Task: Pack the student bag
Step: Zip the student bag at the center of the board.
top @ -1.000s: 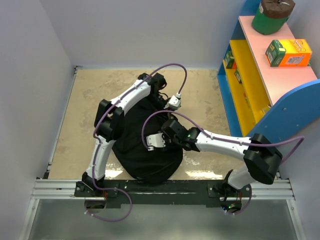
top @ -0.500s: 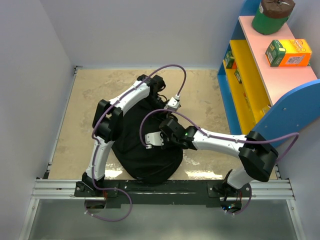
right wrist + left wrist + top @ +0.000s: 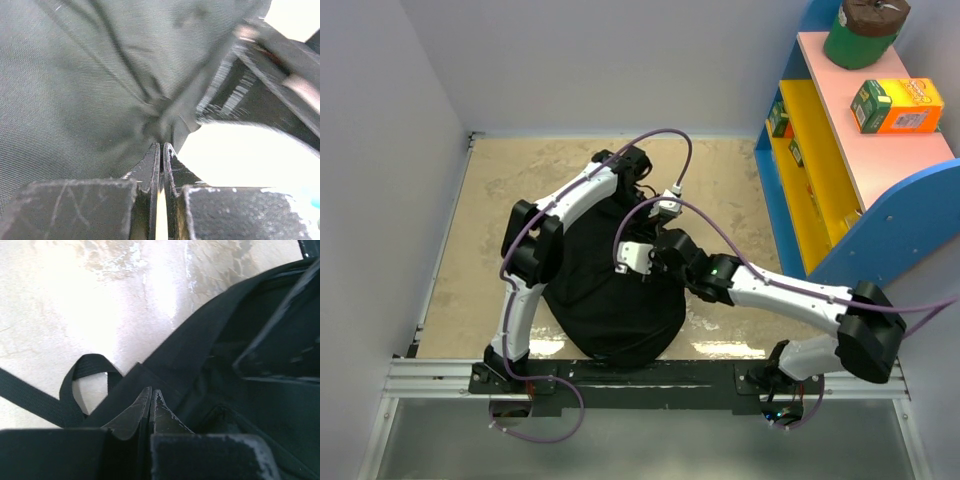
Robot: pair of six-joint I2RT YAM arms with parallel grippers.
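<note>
Your student bag (image 3: pixel 610 310) lies on the tabletop (image 3: pixel 485 200) between the two arms, close to their bases at the near edge, a dark rounded heap; both arms reach in over its far, upper part. Your left claw (image 3: pixel 151 391) has its fingers pressed together, with the bag's black rim drawn up into a peak at the tips, so it reads as a pinch on that rim; a strap (image 3: pixel 82 372) loops on the pale tabletop just beside it. Your right claw (image 3: pixel 161 146) is all but closed too, only a sliver between the fingers; a gathered fold of the bag's grey fabric is nipped at the tips. The coloured shelf unit (image 3: pixel 820 170) stands well apart on the right.
</note>
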